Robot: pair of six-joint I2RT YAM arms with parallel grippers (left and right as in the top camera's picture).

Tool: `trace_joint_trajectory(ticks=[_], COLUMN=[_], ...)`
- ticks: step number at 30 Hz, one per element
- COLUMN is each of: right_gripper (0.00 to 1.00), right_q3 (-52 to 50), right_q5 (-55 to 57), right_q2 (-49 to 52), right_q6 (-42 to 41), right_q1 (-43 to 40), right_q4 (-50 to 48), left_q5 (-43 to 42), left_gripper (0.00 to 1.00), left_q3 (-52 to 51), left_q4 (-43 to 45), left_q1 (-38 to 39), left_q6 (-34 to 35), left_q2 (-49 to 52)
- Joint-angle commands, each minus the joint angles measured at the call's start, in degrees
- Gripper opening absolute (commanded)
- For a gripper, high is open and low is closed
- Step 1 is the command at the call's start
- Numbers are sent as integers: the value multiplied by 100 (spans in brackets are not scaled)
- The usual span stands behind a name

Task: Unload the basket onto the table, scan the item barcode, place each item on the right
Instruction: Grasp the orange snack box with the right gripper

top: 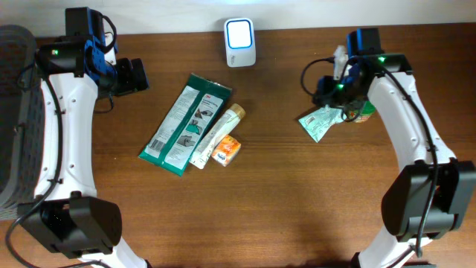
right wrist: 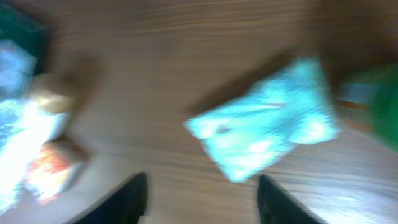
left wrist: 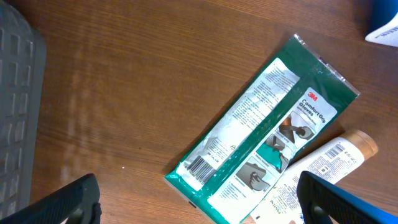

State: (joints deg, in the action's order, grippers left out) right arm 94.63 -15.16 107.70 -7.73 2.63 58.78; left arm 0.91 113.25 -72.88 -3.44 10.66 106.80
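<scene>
A pale green pouch (top: 321,121) lies flat on the wooden bench (top: 297,208), on the right side, slightly crumpled. Nothing grips it. Touching its far right edge is a green and orange item (top: 363,112), too blurred in the right wrist view to identify.

The right hand (right wrist: 202,199) hovers just above and beside the pouch. Its two fingers are spread apart with only bare bench between them, and the pouch sits just beyond the fingertips.

A white scanner (top: 239,42) with a lit face stands upright at the back edge of the bench, centre. It is well apart from the pouch, to its left.

Between the two arms lies a cluster of three things: a long dark green packet (top: 186,123), a cream tube (top: 219,134) touching its right edge, and a small orange box (top: 226,150) at the tube's lower end. The packet's barcode (left wrist: 200,165) faces up near its bottom corner.

The left hand (top: 137,74) hangs near the back left of the bench, fingers spread wide and empty, with the packet just beyond it.

Judging by this layout, the pouch looks set down on the right rather than on its way to the scanner. The next move probably calls for one hand to close on an item from the centre cluster, lift it, and turn its barcode toward the scanner's face.
</scene>
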Motion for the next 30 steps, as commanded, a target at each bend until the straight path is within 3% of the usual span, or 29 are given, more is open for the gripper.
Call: trace_joint_trajectory(ticks=[1, 4, 8, 15, 23, 25, 28, 30], right_gripper=[44, 43, 41, 40, 40, 33, 9, 4], right_q3=[39, -188, -293, -354, -710, -710, -713, -708], right_q5=[-1121, -1119, -1119, -1082, -1545, -1414, -1108, -1008], right_q2=[170, 509, 977, 1635, 1720, 1803, 1867, 1867], right_q6=[-662, -1840, -2562, -2796, -2848, -2918, -2914, -2745], right_q1=[654, 1296, 2004, 2363, 2518, 2594, 2601, 2562], right_q4=[22, -291, -767, -1259, -1624, -1668, -1700, -1657], left_q5=[42, 42, 42, 42, 42, 42, 42, 39], left_gripper=[99, 99, 99, 99, 99, 99, 99, 99], left_q3=[42, 42, 42, 42, 42, 42, 42, 42], left_q4=[9, 9, 9, 9, 9, 9, 9, 9], left_q1=[0, 0, 0, 0, 0, 0, 0, 0], left_q6=[-48, -48, -48, -48, -48, -48, -48, -48], left_q2=[-76, -76, -76, -76, -76, -76, -76, -76])
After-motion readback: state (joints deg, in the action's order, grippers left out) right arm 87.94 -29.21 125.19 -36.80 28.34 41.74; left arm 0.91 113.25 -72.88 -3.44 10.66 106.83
